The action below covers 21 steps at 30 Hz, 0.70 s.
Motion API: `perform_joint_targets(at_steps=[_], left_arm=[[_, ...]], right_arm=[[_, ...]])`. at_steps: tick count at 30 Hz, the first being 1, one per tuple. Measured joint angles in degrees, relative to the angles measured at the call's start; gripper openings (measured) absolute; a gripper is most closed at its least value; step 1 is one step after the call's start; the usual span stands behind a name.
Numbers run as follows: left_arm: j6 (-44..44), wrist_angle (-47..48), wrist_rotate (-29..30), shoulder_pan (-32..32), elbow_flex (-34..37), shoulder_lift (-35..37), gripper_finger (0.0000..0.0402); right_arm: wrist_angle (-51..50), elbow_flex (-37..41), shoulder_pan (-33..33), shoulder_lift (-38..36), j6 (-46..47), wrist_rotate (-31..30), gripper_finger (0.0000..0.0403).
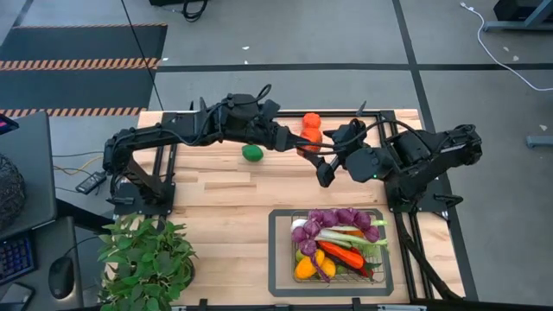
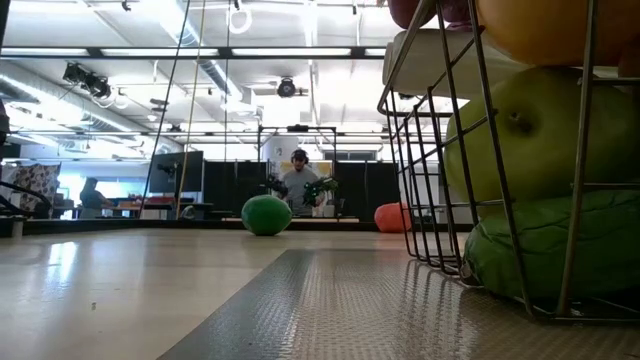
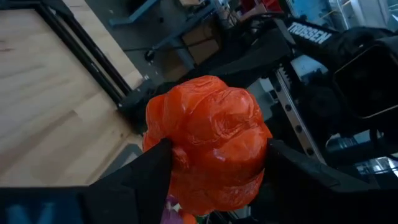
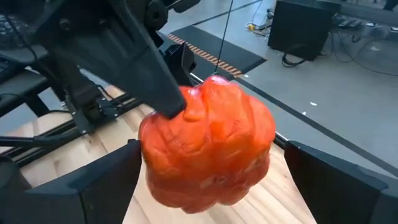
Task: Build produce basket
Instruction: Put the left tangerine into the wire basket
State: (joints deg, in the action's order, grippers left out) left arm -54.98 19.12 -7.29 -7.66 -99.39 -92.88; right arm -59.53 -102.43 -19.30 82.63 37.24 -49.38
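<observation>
A lobed orange-red pepper (image 1: 310, 138) is held above the table's far middle by my left gripper (image 1: 301, 141), which is now opening. My right gripper (image 4: 211, 186) is open. Its fingers stand on either side of the same pepper (image 4: 208, 149), and I see no touch. The wire-mesh basket (image 1: 275, 250) stands near the table's right near corner. It holds purple grapes (image 1: 333, 218), a leek, a carrot and other produce. A green lime (image 1: 251, 153) and a second orange fruit (image 1: 311, 119) rest on the tabletop. My left gripper holds the pepper between its two fingers (image 3: 149, 174), one on each side of its lobed body (image 3: 180, 152). It comes from the table's left. The pepper is lifted clear of the table. In the right wrist view one left finger lies on its upper side (image 4: 180, 102).
A leafy potted plant (image 1: 147, 259) stands at the left near corner. The black rail frame (image 1: 164, 164) edges the tabletop. The low view shows the lime (image 2: 266, 215) and the orange fruit (image 2: 392, 217) on the wood, with a person far behind.
</observation>
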Motion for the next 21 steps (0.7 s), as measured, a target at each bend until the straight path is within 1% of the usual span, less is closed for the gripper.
perform_joint_targets(at_steps=[6,13,21], left_arm=[[0.0,-1.9,0.7,0.6,0.0,0.0,0.0238],[0.0,-2.3,0.5,0.7,0.0,0.0,0.0241],[-0.1,-2.3,-0.3,1.1,0.0,0.0,0.0242]], right_arm=[[1.5,0.0,2.6,0.0,-1.4,0.4,0.04],[3.4,0.0,4.3,0.0,-1.5,3.2,0.0394],[3.3,0.0,4.4,0.0,-1.9,3.4,0.037]])
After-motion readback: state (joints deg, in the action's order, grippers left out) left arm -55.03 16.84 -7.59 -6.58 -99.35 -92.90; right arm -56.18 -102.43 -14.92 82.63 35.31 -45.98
